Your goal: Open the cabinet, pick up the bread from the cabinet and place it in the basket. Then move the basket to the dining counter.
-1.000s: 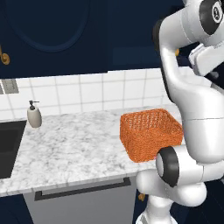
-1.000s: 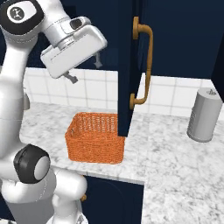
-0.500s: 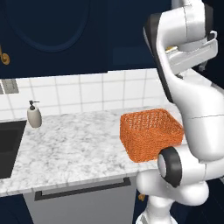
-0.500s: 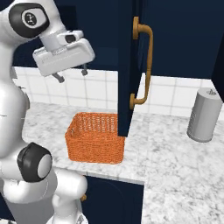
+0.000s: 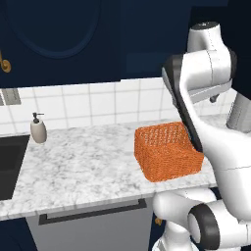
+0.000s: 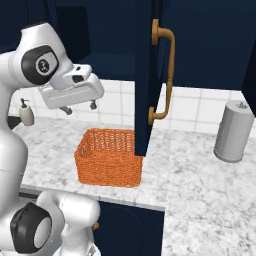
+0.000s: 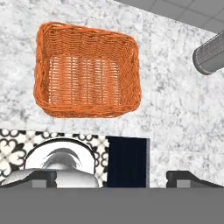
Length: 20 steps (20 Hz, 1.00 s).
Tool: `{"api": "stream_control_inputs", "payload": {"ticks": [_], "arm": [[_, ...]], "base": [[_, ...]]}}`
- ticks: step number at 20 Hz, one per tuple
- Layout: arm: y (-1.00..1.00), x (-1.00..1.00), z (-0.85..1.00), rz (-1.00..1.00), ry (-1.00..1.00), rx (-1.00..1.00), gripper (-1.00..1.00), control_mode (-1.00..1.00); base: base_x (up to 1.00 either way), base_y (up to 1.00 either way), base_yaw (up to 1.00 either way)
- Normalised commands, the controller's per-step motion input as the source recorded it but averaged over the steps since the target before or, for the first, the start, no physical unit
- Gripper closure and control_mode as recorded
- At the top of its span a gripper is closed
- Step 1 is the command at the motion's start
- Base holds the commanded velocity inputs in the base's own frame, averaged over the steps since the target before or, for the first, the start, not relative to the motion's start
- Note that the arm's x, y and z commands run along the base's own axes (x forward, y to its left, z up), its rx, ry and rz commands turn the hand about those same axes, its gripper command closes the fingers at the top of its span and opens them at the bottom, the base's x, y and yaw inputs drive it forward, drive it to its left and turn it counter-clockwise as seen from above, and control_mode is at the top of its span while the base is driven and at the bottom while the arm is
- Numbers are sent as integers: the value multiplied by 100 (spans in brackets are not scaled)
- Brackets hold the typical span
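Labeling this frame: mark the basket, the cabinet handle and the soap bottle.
basket (image 7: 87, 70), hand view, woven floor.
cabinet handle (image 6: 171, 65), right base view, brass bar's middle.
soap bottle (image 5: 38, 131), left base view, body.

grey canister (image 7: 211, 54) cut off at edge

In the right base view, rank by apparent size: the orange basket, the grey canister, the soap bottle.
1. basket, largest.
2. grey canister, though it stands farther back, so less sure.
3. soap bottle, clearly smallest, partly hidden by the arm.

A kitchen — marble worktop (image 5: 88, 162), tiled wall (image 5: 98, 105), sink (image 5: 10, 164) — soap bottle (image 5: 38, 130).
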Motion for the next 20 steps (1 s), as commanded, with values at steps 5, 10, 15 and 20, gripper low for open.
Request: {"api": "stream_control_inputs", "payload": {"ticks": [5,10,15,20], "arm": [[-3,62,5,-8,-29,2,-100,-100],[-2,73,37,-17,-28,2,-100,-100],[-11,55,50,-25,-26,4,-100,-100],[-43,41,23,-7,-25,11,-100,-100]], "base": [[0,0,0],[0,0,0],[0,0,0],[0,0,0]]}}
